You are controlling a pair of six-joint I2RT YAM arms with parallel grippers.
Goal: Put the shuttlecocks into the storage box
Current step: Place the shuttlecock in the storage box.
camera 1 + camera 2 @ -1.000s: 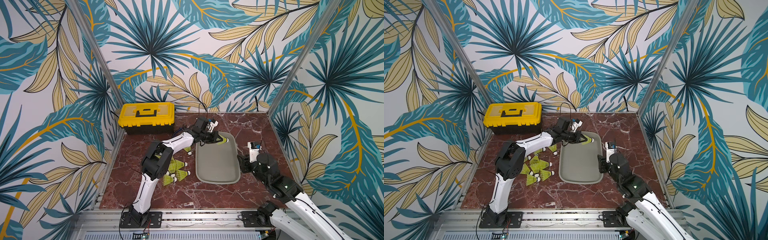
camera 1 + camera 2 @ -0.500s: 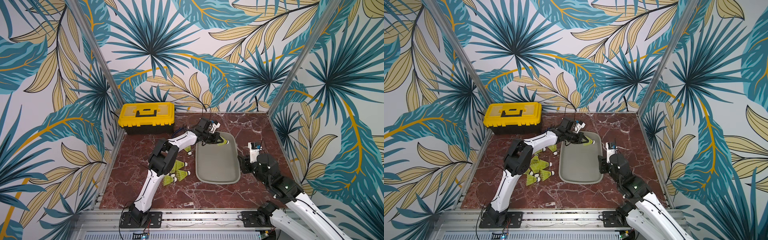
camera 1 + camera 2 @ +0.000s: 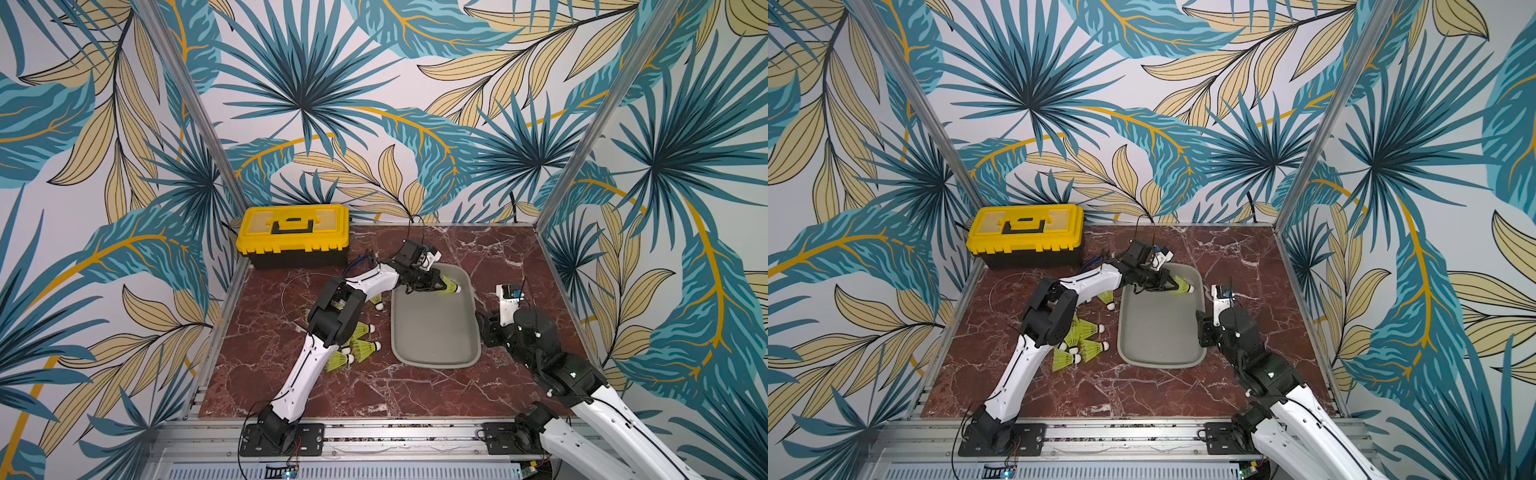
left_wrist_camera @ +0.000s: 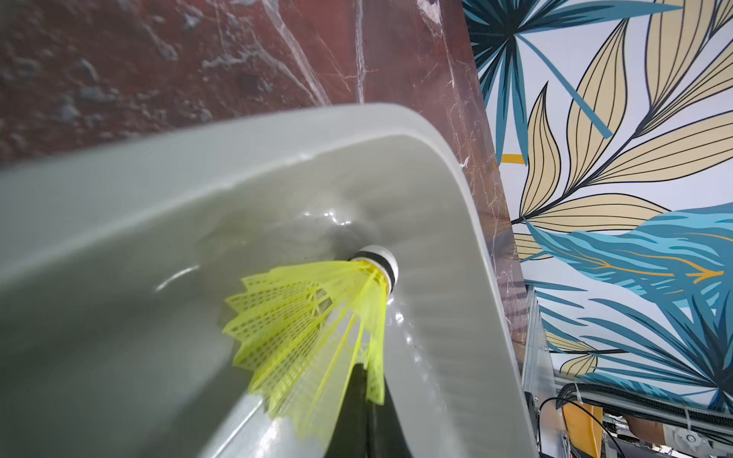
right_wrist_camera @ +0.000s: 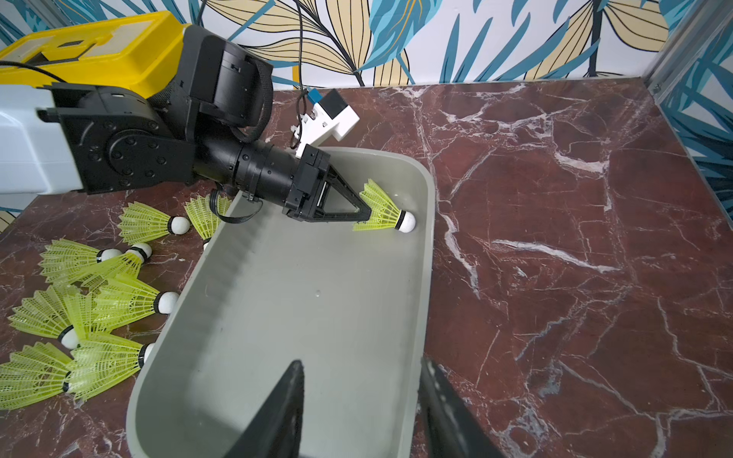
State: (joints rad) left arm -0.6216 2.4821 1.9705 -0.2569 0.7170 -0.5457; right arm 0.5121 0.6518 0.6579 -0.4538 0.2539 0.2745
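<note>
The surface (image 3: 503, 266) was a flat, glossy slab of red-brown marble veined in white. Walls papered with large teal and tan palm leaves closed it in on three sides, with bare aluminium posts at the corners. At the back left stood a black toolbox (image 3: 293, 237) with a yellow lid. Mid-surface lay the storage box (image 3: 436, 332) — a shallow, smooth grey plastic tray with rounded corners and a low rim. The left gripper (image 5: 367, 214) was pinching the meshed neon-yellow skirt of one shuttlecock (image 5: 382, 210), whose white, black-banded tip sat low in the tray's far corner, next to the wall. The other shuttlecocks (image 5: 103, 301) lay on their sides in a loose cluster on the marble just beside the tray's left rim. The right gripper (image 5: 359, 368) hung spread at the tray's near right rim, gripping nothing — one finger over the inside, the other outside.
</note>
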